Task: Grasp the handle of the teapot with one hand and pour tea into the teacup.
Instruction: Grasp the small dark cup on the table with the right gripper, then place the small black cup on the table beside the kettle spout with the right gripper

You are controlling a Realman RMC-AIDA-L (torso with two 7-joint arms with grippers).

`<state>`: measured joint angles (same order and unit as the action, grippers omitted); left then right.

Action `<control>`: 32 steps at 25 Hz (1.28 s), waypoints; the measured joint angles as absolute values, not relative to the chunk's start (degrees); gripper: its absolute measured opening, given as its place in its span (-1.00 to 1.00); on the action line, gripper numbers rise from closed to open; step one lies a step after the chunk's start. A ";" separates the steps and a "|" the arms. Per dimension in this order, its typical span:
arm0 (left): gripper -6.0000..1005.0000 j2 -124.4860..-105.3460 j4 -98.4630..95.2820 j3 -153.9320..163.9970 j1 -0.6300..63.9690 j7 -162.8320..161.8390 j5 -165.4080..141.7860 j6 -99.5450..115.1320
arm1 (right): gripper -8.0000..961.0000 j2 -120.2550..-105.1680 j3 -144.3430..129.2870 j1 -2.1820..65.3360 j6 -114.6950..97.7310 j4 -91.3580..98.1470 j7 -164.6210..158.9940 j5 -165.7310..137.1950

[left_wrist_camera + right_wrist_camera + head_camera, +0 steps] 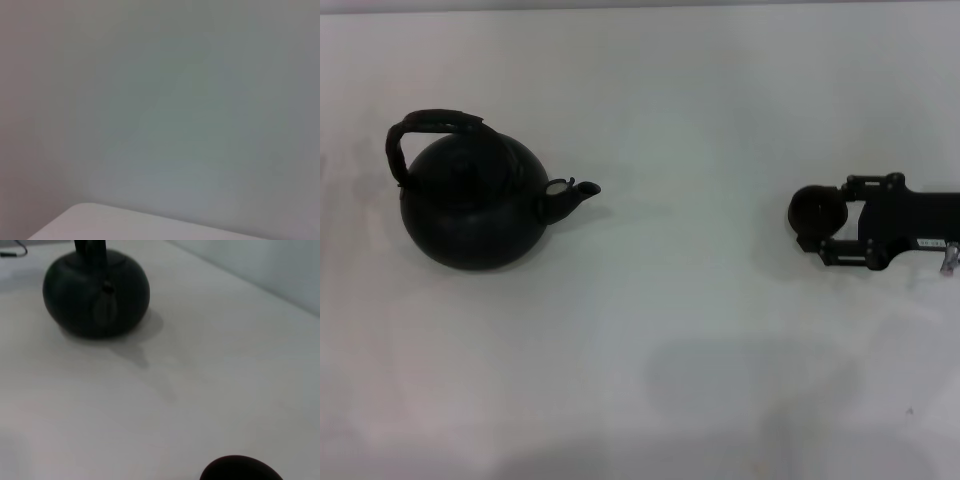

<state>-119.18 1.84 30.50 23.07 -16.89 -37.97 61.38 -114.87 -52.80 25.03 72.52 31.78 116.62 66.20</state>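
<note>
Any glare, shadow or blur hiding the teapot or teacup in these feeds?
Head view: even light, teapot clear, soft shadow beside its spout; teacup dark at the right hand. Right wrist view: teapot soft-focus, handle cropped, teacup a blurred dark edge. Left wrist view: only a blank wall and pale table corner.

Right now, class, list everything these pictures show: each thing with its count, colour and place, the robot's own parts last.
Large round matte-black teapot: one, on the table's left, spout pointing right.
Dark arched handle: one, black, over the teapot's top.
Tiny round dark teacup: one, brown-black, far right, at the right claw's tip.
White table: one, under everything.
Right claw: one, black, reaching in from the right edge.
Left claw: not in view.
</note>
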 joint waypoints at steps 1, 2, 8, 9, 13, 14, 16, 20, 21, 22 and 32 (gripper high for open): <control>0.75 -119.17 1.84 30.50 23.02 -16.88 -37.97 61.37 | 0.47 -114.85 -52.80 25.03 72.96 32.13 116.57 66.53; 0.75 -119.17 1.84 30.50 23.00 -16.86 -37.97 61.37 | 0.47 -114.83 -52.79 25.03 73.44 32.53 116.44 66.84; 0.75 -119.18 1.84 30.50 23.16 -16.80 -38.00 61.34 | 0.47 -114.98 -53.43 26.38 76.58 35.22 112.76 67.28; 0.75 -119.17 1.84 30.50 23.16 -16.80 -38.02 61.34 | 0.47 -115.00 -53.69 26.96 76.86 35.26 112.09 67.28; 0.75 -119.11 1.82 30.50 23.24 -16.79 -38.13 61.34 | 0.47 -115.15 -55.88 29.31 77.16 35.29 109.52 67.33; 0.75 -119.10 1.80 30.50 23.25 -16.78 -38.16 61.34 | 0.47 -115.21 -56.66 29.82 77.11 35.27 108.93 67.38; 0.75 -119.09 1.77 30.50 23.25 -16.78 -38.19 61.34 | 0.47 -115.32 -58.90 30.87 76.81 35.13 107.67 68.06; 0.75 -119.09 1.76 30.50 23.24 -16.80 -38.23 61.34 | 0.47 -115.43 -66.69 31.80 72.77 34.91 106.35 72.76; 0.75 -119.09 1.75 30.49 23.24 -16.81 -38.23 61.34 | 0.47 -115.46 -69.33 31.82 71.26 34.92 106.20 74.26; 0.75 -119.09 1.75 30.50 23.23 -16.81 -38.21 61.35 | 0.47 -115.46 -71.54 31.84 69.64 35.01 106.02 75.56; 0.75 -119.17 1.75 30.50 23.24 -16.95 -38.00 61.36 | 0.47 -115.56 -86.98 32.21 58.08 36.30 102.80 82.49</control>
<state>-119.17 1.75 30.50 23.24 -16.95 -38.00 61.36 -115.56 -86.98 32.21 58.08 36.30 102.80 82.49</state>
